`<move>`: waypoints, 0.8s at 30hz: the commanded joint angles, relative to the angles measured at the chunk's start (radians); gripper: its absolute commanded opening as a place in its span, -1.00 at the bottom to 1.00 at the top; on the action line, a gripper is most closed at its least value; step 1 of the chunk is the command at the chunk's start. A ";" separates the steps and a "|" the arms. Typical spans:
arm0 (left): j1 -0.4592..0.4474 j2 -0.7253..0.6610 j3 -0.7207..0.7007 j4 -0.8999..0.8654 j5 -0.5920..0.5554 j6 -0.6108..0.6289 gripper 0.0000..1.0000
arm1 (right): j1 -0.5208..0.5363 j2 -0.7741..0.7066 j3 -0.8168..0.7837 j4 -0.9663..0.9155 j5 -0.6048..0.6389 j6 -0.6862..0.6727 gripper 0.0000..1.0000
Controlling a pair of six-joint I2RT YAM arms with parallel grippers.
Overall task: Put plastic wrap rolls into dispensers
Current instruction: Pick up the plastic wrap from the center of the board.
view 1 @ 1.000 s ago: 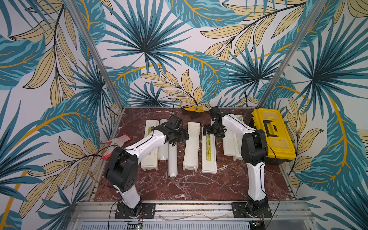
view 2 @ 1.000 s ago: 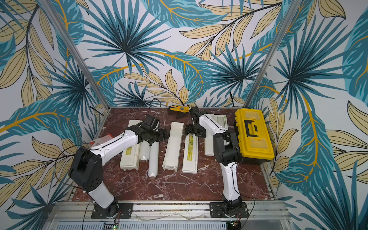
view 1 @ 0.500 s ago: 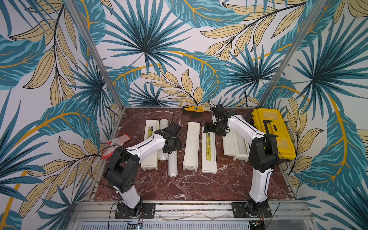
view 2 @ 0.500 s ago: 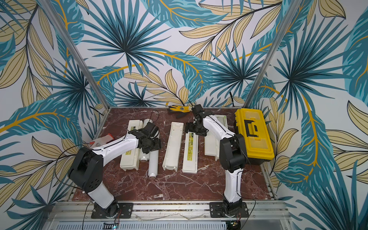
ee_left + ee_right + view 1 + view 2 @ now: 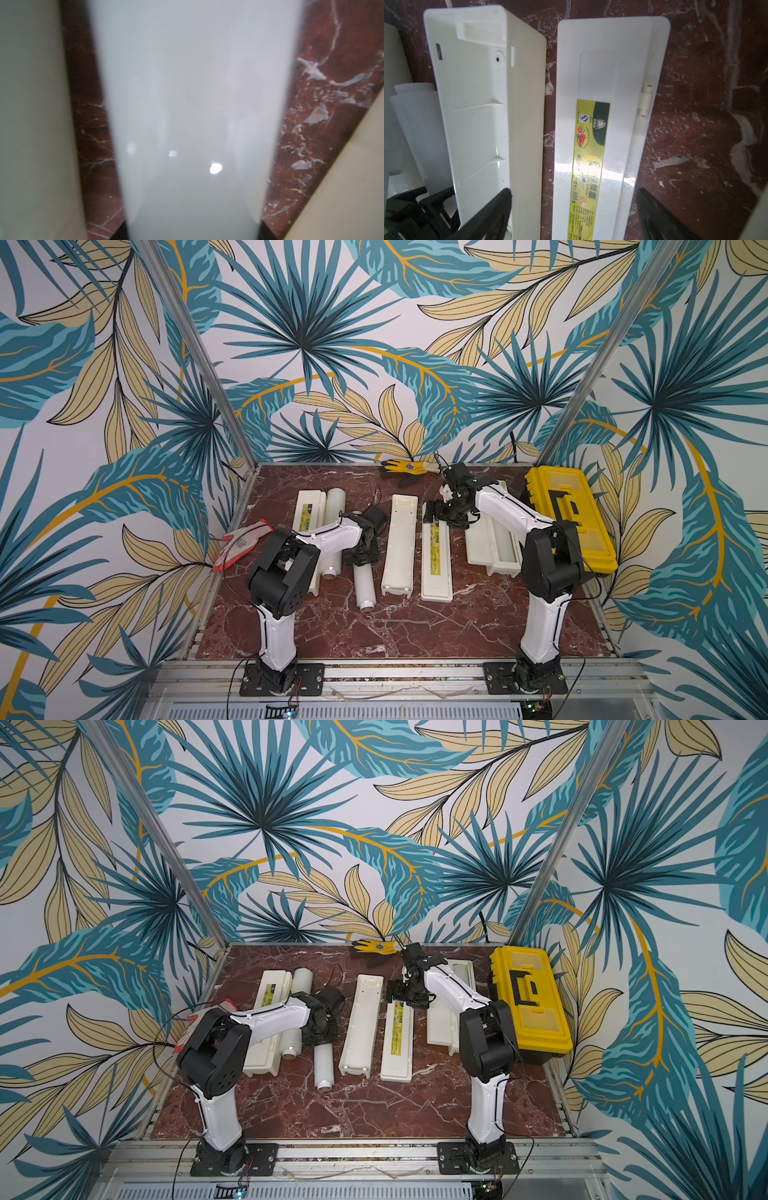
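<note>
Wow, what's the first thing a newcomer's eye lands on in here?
The teal-and-gold leaf wallpaper covering the walls around the booth. Then the bright yellow toolbox at the right edge of the red marble table, beside two white robot arms bent over a row of cream dispensers and white rolls.

Both top views look down from high in front on the whole counter (image 5: 374, 635). Wrist cameras sit close: left over a roll (image 5: 191, 104), right over a labelled box (image 5: 600, 72).
</note>
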 commanded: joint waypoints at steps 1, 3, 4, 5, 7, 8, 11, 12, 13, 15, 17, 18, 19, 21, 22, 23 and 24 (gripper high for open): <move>0.001 0.045 0.002 -0.017 0.020 -0.006 -0.21 | 0.006 -0.048 -0.015 0.016 -0.011 -0.016 0.83; -0.001 0.003 0.020 -0.032 0.004 -0.003 -0.35 | 0.006 -0.055 -0.014 0.016 -0.005 -0.024 0.83; -0.002 -0.015 0.033 -0.045 -0.004 0.002 -0.38 | 0.006 -0.058 -0.010 0.017 -0.004 -0.028 0.83; -0.002 -0.036 0.056 -0.064 -0.011 0.011 -0.40 | 0.006 -0.058 -0.005 0.014 -0.003 -0.029 0.83; -0.005 -0.068 0.113 -0.109 -0.027 0.039 -0.42 | 0.004 -0.058 0.003 0.013 -0.009 -0.033 0.83; -0.007 -0.084 0.153 -0.139 -0.038 0.055 -0.43 | 0.004 -0.058 0.007 0.014 -0.012 -0.032 0.83; -0.012 -0.122 0.262 -0.189 -0.046 0.107 -0.49 | 0.004 -0.058 0.011 0.019 -0.024 -0.036 0.83; -0.015 -0.130 0.302 -0.197 -0.050 0.124 -0.50 | 0.004 -0.058 0.011 0.023 -0.029 -0.037 0.83; -0.018 -0.133 0.339 -0.201 -0.046 0.140 -0.51 | 0.004 -0.058 0.010 0.025 -0.032 -0.038 0.83; -0.034 -0.128 0.426 -0.203 -0.055 0.166 -0.51 | 0.004 -0.061 0.006 0.029 -0.034 -0.040 0.83; -0.056 -0.106 0.507 -0.203 -0.058 0.188 -0.51 | 0.004 -0.064 0.005 0.028 -0.029 -0.045 0.83; -0.068 -0.087 0.552 -0.203 -0.046 0.196 -0.51 | 0.004 -0.068 0.005 0.028 -0.024 -0.046 0.84; -0.074 -0.068 0.587 -0.203 -0.030 0.197 -0.51 | 0.004 -0.071 0.004 0.027 -0.022 -0.046 0.83; -0.093 -0.016 0.667 -0.203 -0.005 0.201 -0.51 | 0.004 -0.079 0.001 0.025 -0.011 -0.046 0.84; -0.099 0.009 0.697 -0.202 0.001 0.200 -0.51 | 0.003 -0.083 -0.001 0.025 -0.008 -0.048 0.84; -0.108 0.040 0.732 -0.202 0.007 0.200 -0.51 | 0.003 -0.089 -0.004 0.024 -0.004 -0.046 0.84; -0.116 0.070 0.767 -0.201 0.014 0.204 -0.50 | 0.003 -0.094 -0.010 0.023 -0.001 -0.047 0.84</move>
